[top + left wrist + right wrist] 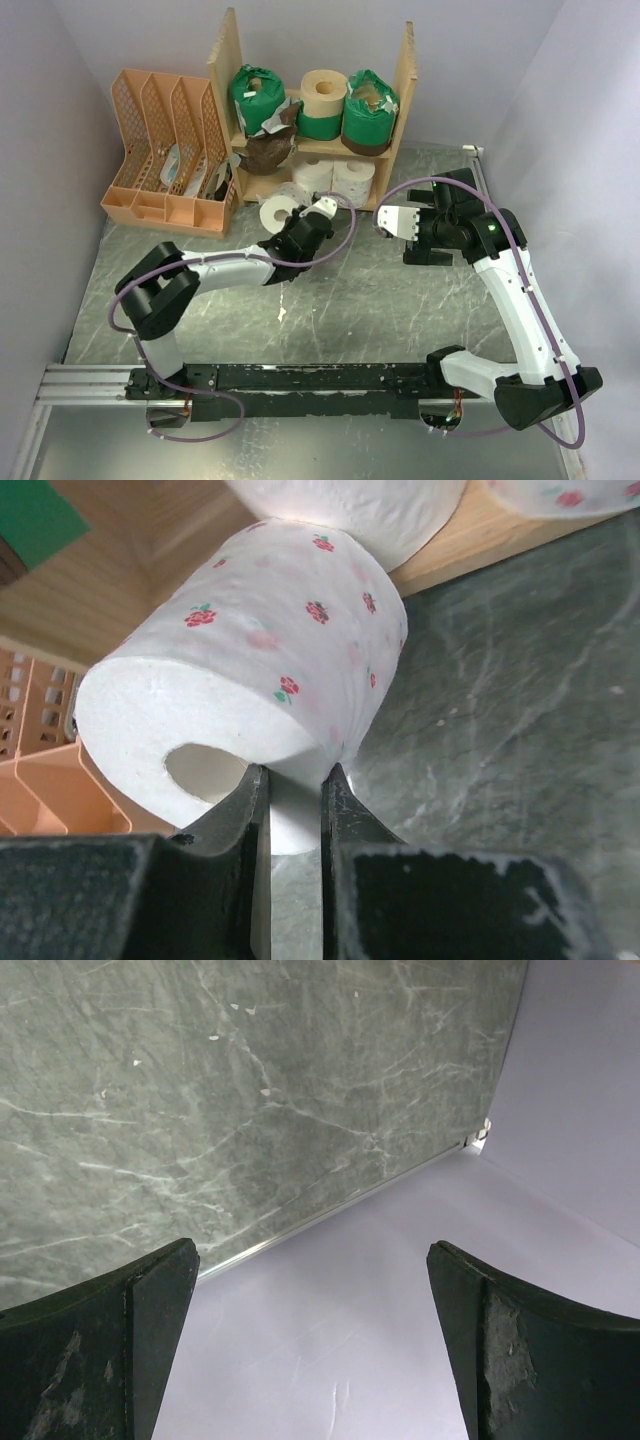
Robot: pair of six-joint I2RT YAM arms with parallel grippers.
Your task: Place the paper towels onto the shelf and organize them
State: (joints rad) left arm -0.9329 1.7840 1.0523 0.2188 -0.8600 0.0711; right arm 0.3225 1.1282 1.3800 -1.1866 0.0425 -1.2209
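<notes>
- My left gripper [292, 790] has its jaws drawn almost together, pinching the wall of a white flower-printed roll [260, 650]. One finger is inside the hollow core and the other is on the outer face.
- In the top view that roll sits centre-left, just in front of the left end of the shelf [224, 70] and near the orange file rack [165, 150].
- In the left wrist view a second white roll [350, 510] fills the upper edge, right behind the held one — I cannot tell whether they touch.
- My right gripper [310, 1340] has its jaws spread wide with nothing between them. It hangs right of centre in the top view, over the green marbled table [400, 310].
- On the upper board two green-wrapped rolls [368, 110] flank a cream roll [324, 95].
- A brown-wrapped roll [268, 152] lies below, at the left, and white flower-printed rolls [340, 178] sit on the lower board.
</notes>
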